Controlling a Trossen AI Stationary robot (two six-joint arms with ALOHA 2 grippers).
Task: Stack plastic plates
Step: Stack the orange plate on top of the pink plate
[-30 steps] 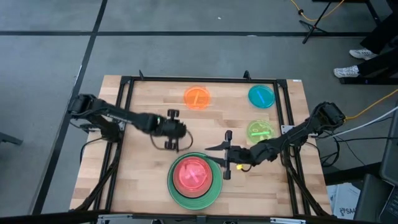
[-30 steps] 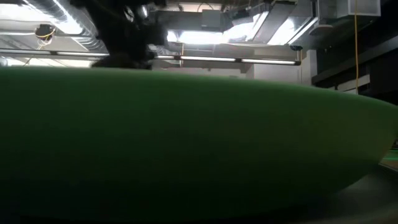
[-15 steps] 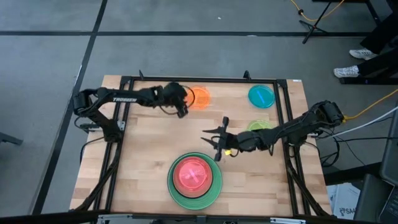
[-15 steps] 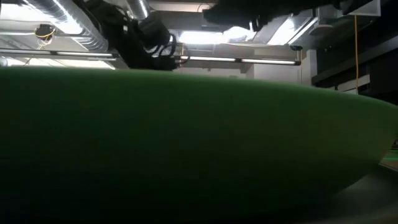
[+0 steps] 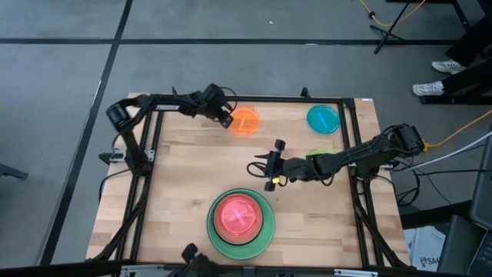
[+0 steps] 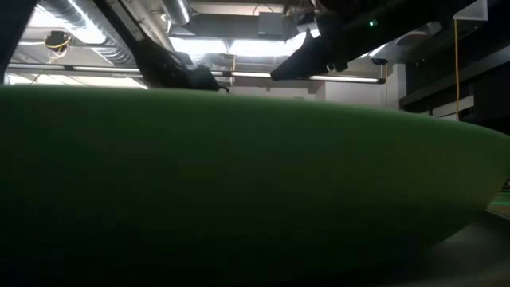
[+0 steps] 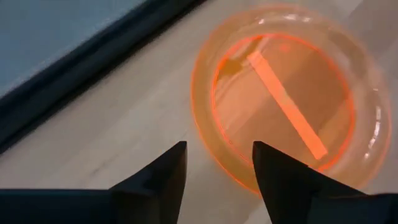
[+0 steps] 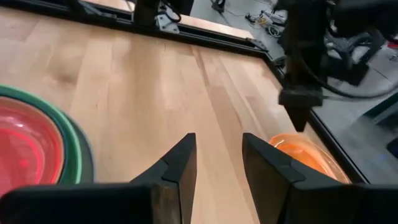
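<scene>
A stack (image 5: pixel 241 219) sits near the table's near edge, with a translucent pink plate (image 5: pixel 238 215) on top and a large green plate (image 5: pixel 265 235) at the bottom. The green plate's wall (image 6: pixel 239 183) fills the low view. The orange plate (image 5: pixel 244 121) lies flat near the far edge and the blue plate (image 5: pixel 323 118) lies at the far right. The lime plate (image 5: pixel 317 156) is mostly hidden under the right arm. My left gripper (image 5: pixel 224 116) is open at the orange plate's left rim (image 7: pixel 208 143), touching nothing. My right gripper (image 5: pixel 265 168) hovers open over mid-table.
A black frame rail (image 5: pixel 246 98) runs along the far edge just behind the orange plate, and side rails (image 5: pixel 355 146) border the table. Bare wood (image 5: pixel 184 177) lies between the stack and the far plates. A person's shoe (image 5: pixel 428 88) shows on the floor beyond the right side.
My left gripper has swung from mid-table beside the stack toward the far edge and now sits at the orange plate. My right gripper has moved from beside the stack toward the far edge and slightly left. Its arm now covers most of the lime plate.
</scene>
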